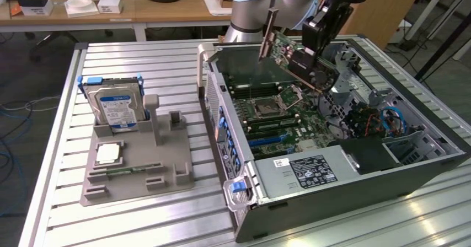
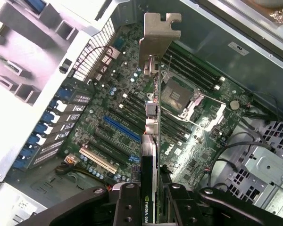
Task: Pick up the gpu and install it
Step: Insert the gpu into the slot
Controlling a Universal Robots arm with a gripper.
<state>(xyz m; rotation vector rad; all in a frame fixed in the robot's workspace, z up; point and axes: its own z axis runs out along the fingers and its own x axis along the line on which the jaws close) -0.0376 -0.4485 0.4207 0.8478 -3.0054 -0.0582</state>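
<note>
The gpu [image 1: 305,65] is a thin green card with a black cooler and a silver end bracket [image 1: 269,32]. It hangs tilted in the air above the open computer case [image 1: 412,175], over the motherboard [image 1: 283,125]. My gripper [image 1: 318,47] is shut on the gpu's edge. In the wrist view the gpu [image 2: 151,141] runs edge-on away from my black fingers [image 2: 129,205], which clamp it from both sides. Its bracket [image 2: 158,37] points toward the case's rear wall. Below it lie the blue slot [image 2: 121,132] and the CPU socket [image 2: 179,96].
A grey holder tray [image 1: 136,170] stands on the slatted table at the exterior view's left, with a blue-labelled hard drive [image 1: 114,103] upright in it and a chip [image 1: 109,153] lying flat. The power supply [image 1: 312,170] fills the case's near end. Cables [image 1: 386,120] sit beside the drive cage.
</note>
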